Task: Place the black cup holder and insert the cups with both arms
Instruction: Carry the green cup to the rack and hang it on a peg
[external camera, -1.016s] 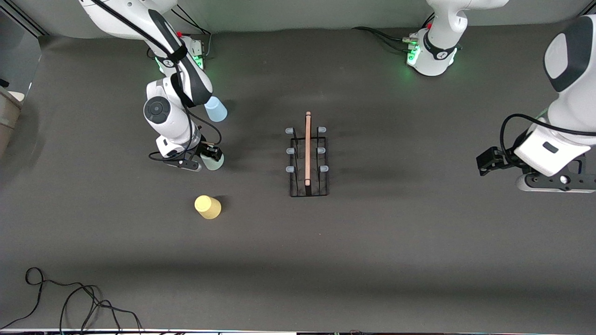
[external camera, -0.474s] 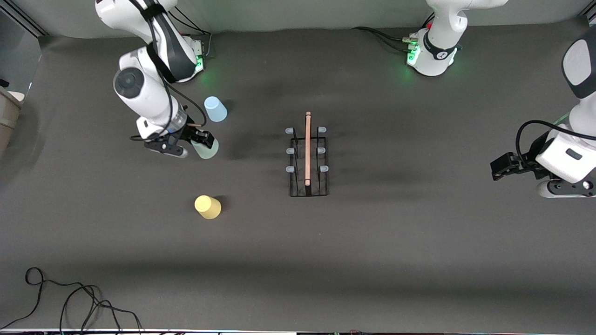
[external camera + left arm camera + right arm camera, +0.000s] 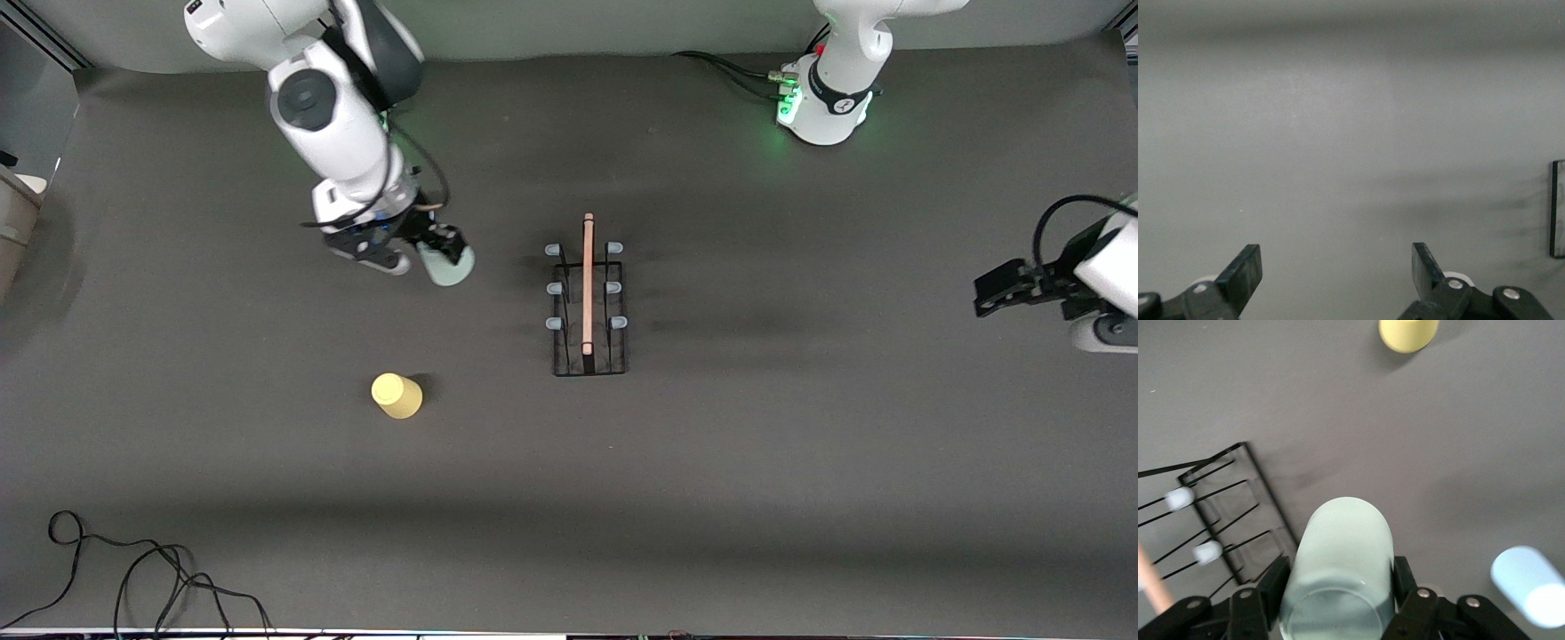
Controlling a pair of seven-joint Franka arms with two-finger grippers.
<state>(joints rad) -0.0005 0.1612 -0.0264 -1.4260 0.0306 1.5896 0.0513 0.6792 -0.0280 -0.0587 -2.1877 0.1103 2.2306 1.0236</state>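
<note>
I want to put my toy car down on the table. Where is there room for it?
Lots of bare table lies nearer the front camera than the black cup holder and yellow cup. It is busier where the right gripper carries the grey-green cup beside the holder. The left gripper waits, open.

The right gripper (image 3: 442,258), upper left of centre, gripped with fingers closed; the left gripper (image 3: 989,293) hung open at the right edge.

No legible text, label, brand, number or sign appears on any surface in the front view or either wrist view; markings on the arms are too small to read.
</note>
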